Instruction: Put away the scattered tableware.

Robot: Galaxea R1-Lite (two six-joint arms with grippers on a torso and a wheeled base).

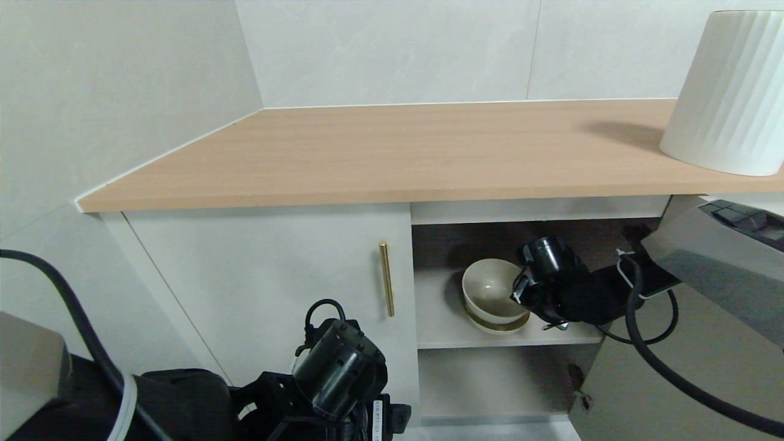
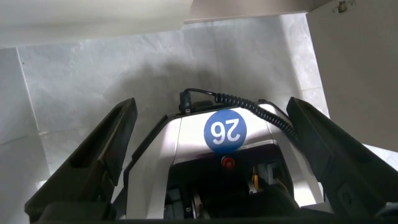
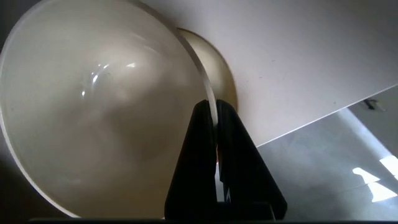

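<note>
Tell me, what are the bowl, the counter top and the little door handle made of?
The bowl looks like glazed ceramic, maybe hard plastic: smooth, cream, with a shiny glint inside. The counter top looks like wood or wood-look laminate: tan, streaky grain, matte. The door handle looks like brass-coloured metal: gold and glossy.

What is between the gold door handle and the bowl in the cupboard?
Just the edge of the closed door, then bare shelf up to the bowl, in the head view.
</note>
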